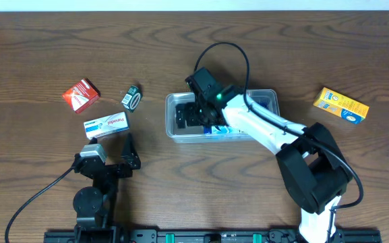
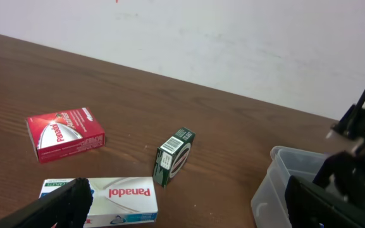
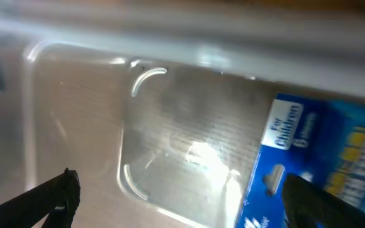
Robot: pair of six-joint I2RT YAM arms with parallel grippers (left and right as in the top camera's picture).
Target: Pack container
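Observation:
The clear plastic container [image 1: 175,103] stands mid-table with a blue box [image 1: 229,131] lying inside it. My right gripper [image 1: 197,113] is open over the container's left half, empty; its wrist view shows the container floor [image 3: 169,145] and the blue box [image 3: 309,171] at the right. My left gripper [image 1: 128,154] is open and empty near the front edge, just below a white Panadol box [image 1: 106,125]. In the left wrist view the white box [image 2: 116,197] lies between the fingers, with the container [image 2: 280,183] at right.
A red Panadol box [image 1: 81,94] [image 2: 65,134] and a small dark green box [image 1: 133,98] [image 2: 174,156] lie at the left. A yellow box [image 1: 341,105] lies at the far right.

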